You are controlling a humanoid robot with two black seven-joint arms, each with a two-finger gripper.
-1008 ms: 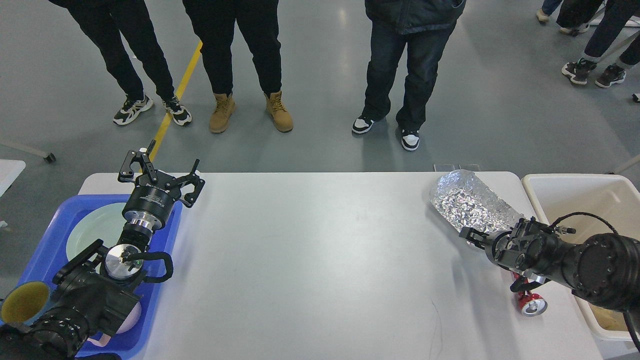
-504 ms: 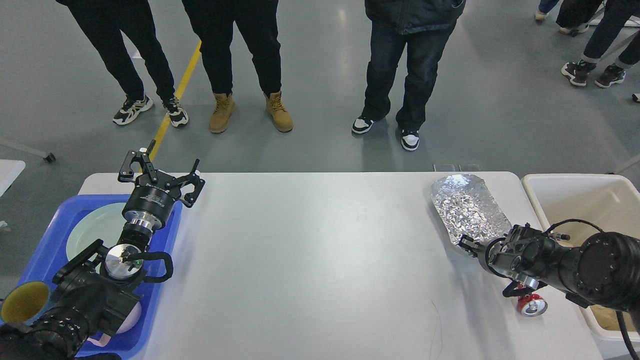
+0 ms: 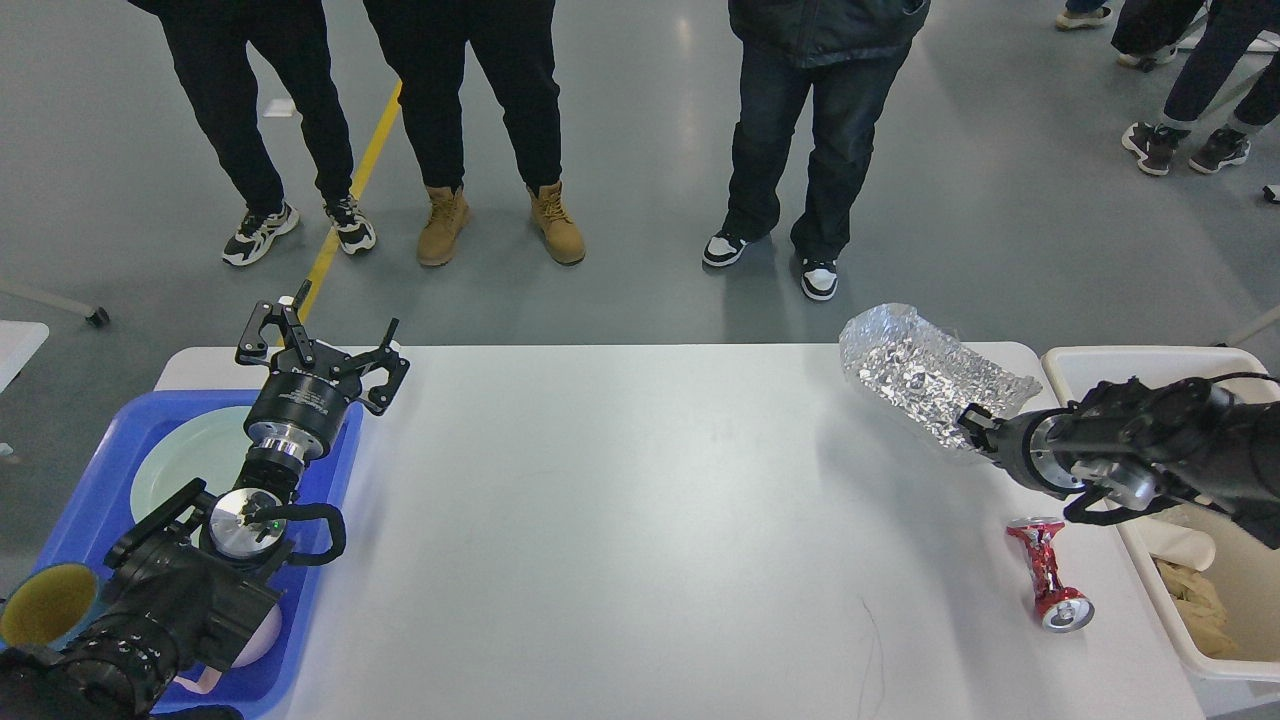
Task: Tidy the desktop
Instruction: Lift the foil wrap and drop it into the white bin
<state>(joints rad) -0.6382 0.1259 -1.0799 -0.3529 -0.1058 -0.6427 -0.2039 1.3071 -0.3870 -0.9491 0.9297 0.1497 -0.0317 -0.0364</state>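
On the wide white rectangular desktop (image 3: 640, 520), a crushed red metal can (image 3: 1045, 587) lies near right, the right gripper (image 3: 968, 420) pinching a crinkled silver foil bag (image 3: 920, 375) above the far-right corner, while the left gripper (image 3: 318, 345) hangs spread over the blue plastic tray (image 3: 70, 500).

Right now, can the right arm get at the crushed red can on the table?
Probably not at once. The way to the crushed red can looks free on the desktop, but the right tool is occupied holding the foil bag.
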